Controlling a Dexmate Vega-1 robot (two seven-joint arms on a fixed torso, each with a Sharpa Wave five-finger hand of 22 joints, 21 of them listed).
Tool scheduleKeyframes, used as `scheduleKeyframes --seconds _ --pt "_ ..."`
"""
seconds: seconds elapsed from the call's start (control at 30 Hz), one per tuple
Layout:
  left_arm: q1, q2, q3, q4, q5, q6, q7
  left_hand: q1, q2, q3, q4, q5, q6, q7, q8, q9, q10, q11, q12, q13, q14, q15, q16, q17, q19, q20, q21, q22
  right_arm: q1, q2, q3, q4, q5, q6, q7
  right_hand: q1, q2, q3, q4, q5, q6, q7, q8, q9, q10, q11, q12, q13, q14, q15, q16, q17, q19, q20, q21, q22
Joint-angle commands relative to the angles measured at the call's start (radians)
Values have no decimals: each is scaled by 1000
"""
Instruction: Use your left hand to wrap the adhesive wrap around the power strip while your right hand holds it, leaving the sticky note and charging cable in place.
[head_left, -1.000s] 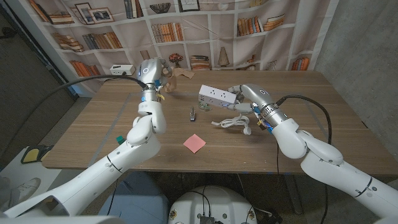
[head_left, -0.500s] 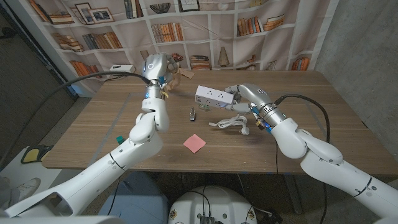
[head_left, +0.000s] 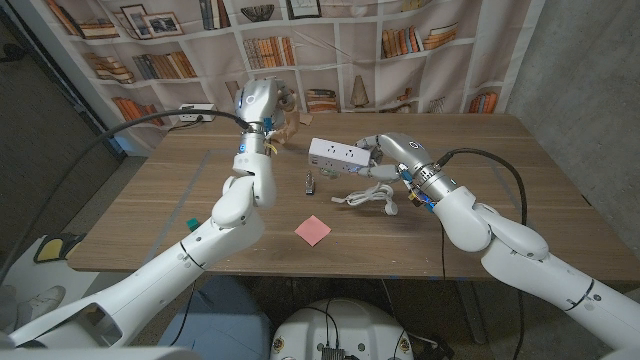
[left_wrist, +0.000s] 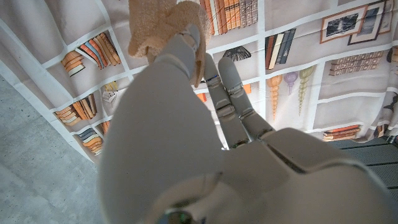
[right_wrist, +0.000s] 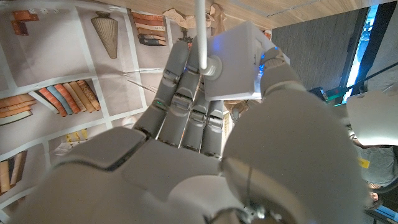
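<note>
The right hand (head_left: 385, 150) keeps its fingers wrapped around the power strip (head_left: 336, 155), now carried further left above the counter (head_left: 150, 200). The left hand (head_left: 262, 100) has moved right and farther back, pinching the tan wrap (head_left: 288, 128).

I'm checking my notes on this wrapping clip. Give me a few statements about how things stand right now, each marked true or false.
1. The right hand holds the power strip above the table. True.
2. The left hand holds the tan wrap. True.
3. The pink sticky note sits on top of the power strip. False: it lies on the table, nearer the robot.
4. The white cable hangs off the table edge. False: it lies coiled on the table below the strip.
5. The wrap already covers the power strip. False: the strip's sockets are bare.
</note>
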Motion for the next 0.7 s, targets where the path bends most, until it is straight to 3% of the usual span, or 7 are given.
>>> scheduleKeyframes --seconds 0.03,0.7 --pt "-7 -8 1 -11 55 -35 -15 1 10 14 15 6 2 3 2 3 89 19 10 5 112 -100 4 4 0 1 6 0 10 6 -2 9 3 27 14 132 136 66 4 8 88 -84 5 3 136 -126 8 113 98 -128 3 3 -5 -83 10 -1" --pt "1 -42 -10 -8 48 -117 -23 8 20 7 16 5 -9 9 10 23 84 25 15 10 104 -103 9 12 -6 4 31 -8 10 22 -18 0 -18 39 28 132 133 67 4 8 90 -85 5 3 139 -121 10 122 101 -128 6 12 -4 -83 13 -1"
